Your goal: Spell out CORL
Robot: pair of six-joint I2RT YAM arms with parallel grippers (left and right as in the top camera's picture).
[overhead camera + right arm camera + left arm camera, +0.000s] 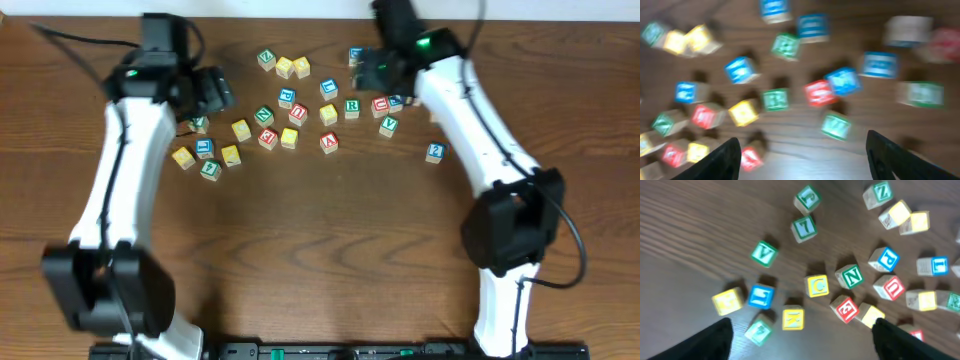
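I see the left gripper (800,341) and right gripper (802,159) both spread wide and empty above the letter blocks (329,114) — scattered loose across the far table (320,240), the yellow C block (817,286) among them.

overhead: bright, even, sharp | L wrist: mild blur, soft shadows | R wrist: blocks (741,70) smeared, prob motion blur

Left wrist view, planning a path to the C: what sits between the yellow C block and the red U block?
A green N block sits between them, seen in the left wrist view.
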